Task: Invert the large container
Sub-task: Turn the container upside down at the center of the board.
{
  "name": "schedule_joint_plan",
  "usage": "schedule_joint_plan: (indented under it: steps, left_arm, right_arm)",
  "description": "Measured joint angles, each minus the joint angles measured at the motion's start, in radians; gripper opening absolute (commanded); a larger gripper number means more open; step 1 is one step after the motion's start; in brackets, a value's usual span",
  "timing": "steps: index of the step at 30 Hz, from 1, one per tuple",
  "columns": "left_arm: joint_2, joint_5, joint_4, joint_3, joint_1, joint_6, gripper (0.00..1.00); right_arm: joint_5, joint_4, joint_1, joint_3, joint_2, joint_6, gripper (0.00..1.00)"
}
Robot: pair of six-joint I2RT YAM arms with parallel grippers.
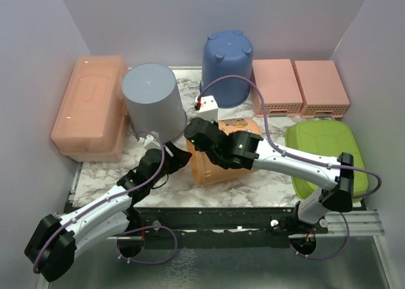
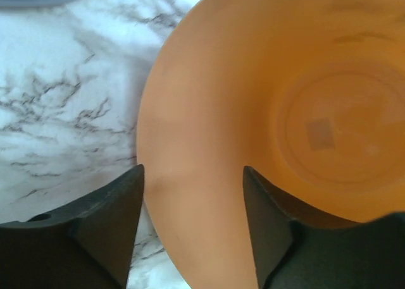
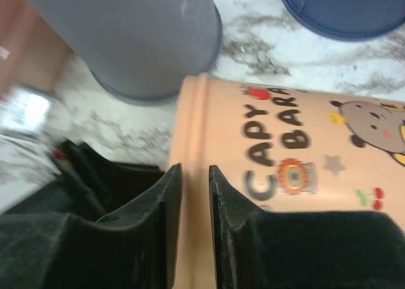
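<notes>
A robot test cell in a lab: plain pale walls [image 1: 38,55] box in a marble-patterned desk [image 1: 190,191], cabled arms [image 1: 104,210] bolted to a metal rail [image 1: 253,214], plastic storage boxes [image 1: 88,105] stacked around.

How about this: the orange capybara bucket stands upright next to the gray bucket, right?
No. The orange capybara bucket is lying on its side next to the gray bucket, not upright. The right wrist view shows its printed wall stretched sideways along the table.
</notes>
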Motion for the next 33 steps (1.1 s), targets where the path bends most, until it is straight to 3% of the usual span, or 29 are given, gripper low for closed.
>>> schedule_joint_plan:
  steps: [9, 18, 24, 33]
  left_arm:
    - [-0.159, -0.067, -0.188, 0.109, 0.0, 0.014, 0.7]
    - [-0.296, -0.192, -0.454, 0.278, 0.0, 0.064, 0.7]
    - [-0.265, -0.099, -0.452, 0.419, 0.0, 0.145, 0.7]
    - [-0.201, 0.08, -0.435, 0.436, 0.0, 0.195, 0.7]
  right_arm:
    - [-0.022, 0.008, 0.0, -0.042, 0.043, 0.009, 0.19]
    - [-0.089, 0.093, -0.001, -0.121, -0.009, -0.005, 0.36]
    - [-0.169, 0.141, -0.024, -0.174, -0.069, 0.024, 0.41]
    - [-0.426, 0.229, -0.201, -0.285, -0.187, 0.09, 0.49]
